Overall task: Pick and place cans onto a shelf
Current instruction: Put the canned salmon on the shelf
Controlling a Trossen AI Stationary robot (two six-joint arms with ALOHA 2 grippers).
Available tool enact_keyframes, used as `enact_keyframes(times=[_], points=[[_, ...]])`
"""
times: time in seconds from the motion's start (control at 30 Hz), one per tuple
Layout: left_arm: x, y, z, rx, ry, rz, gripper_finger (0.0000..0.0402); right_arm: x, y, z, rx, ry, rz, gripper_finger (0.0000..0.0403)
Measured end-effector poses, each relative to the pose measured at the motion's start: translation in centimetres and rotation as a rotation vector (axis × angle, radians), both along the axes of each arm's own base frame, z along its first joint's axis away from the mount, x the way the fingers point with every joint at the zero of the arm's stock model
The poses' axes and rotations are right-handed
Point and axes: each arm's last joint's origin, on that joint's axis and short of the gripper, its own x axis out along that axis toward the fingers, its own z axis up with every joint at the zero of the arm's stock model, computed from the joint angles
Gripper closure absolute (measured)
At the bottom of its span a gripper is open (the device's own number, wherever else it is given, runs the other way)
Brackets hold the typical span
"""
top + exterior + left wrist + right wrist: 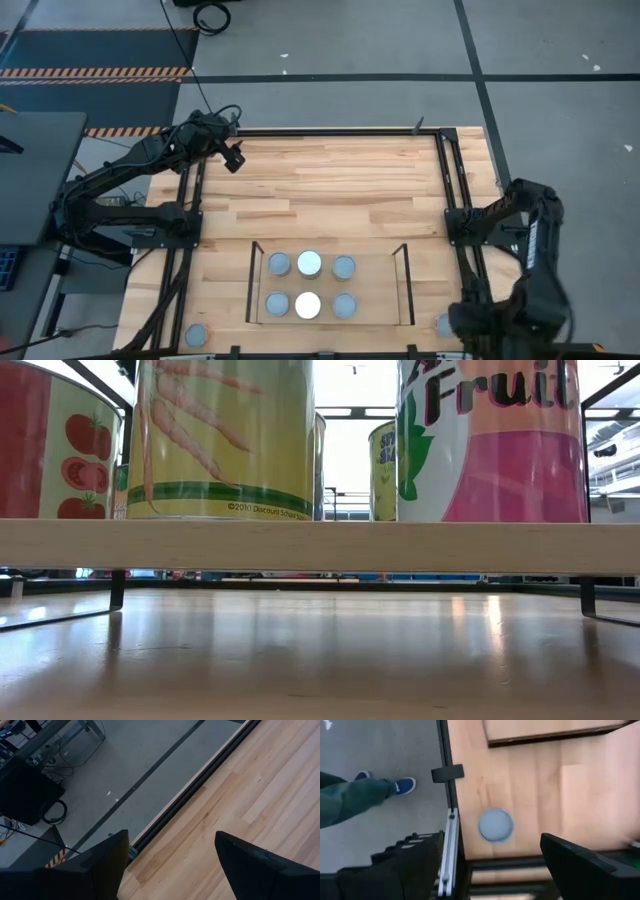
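Observation:
Six cans stand upright on the shelf (400,285) near the table's front edge, among them a bright white top (307,305) and a grey-blue top (279,264). The low view shows their labels above the shelf board (320,547). Two more cans rest on the tabletop: one at the near left (197,335) and one at the near right (443,324). My right gripper (490,870) hangs open above that near-right can (495,825), pointing down and touching nothing. My left gripper (170,865) waits open above the table's far left edge (233,155).
Dark metal frame rails (455,190) run along the table's sides and far edge. A rail and bracket (447,772) lie close beside the near-right can. A person's leg and blue shoe (402,785) show on the floor beyond that rail. Bare wood (320,190) lies behind the shelf.

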Motion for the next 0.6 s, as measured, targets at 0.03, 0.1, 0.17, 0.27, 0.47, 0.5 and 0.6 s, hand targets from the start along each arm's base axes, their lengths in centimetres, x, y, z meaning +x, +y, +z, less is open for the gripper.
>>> enact_keyframes(times=[0.03, 0.1, 0.17, 0.27, 0.47, 0.5, 0.6], points=[[0.0, 0.0, 0.0, 0.000, 0.000, 0.000, 0.0102, 0.1, 0.3, -1.4, 0.010, 0.010, -0.002, 0.0053], [0.0, 0.0, 0.0, 0.000, 0.000, 0.000, 0.0102, 0.1, 0.6, -4.2, 0.021, 0.053, -0.012, 0.0040], [0.0, 0.0, 0.0, 0.000, 0.000, 0.000, 0.0102, -0.1, 0.5, -6.7, 0.017, 0.092, -0.037, 0.0027], [0.0, 0.0, 0.0, 0.000, 0.000, 0.000, 0.0102, -0.5, -0.3, -10.1, -0.005, 0.172, -0.101, 0.0013], [0.0, 0.0, 0.0, 0.000, 0.000, 0.000, 0.0102, -0.4, -1.2, -13.7, 0.045, 0.235, -0.179, 0.0006], [0.0, 0.0, 0.0, 0.000, 0.000, 0.000, 0.0102, -0.3, -1.2, -14.0, 0.061, 0.236, -0.186, 0.0006], [0.0, 0.0, 0.0, 0.000, 0.000, 0.000, 0.0102, -0.4, -1.5, -14.9, 0.065, 0.234, -0.206, 0.0005]])
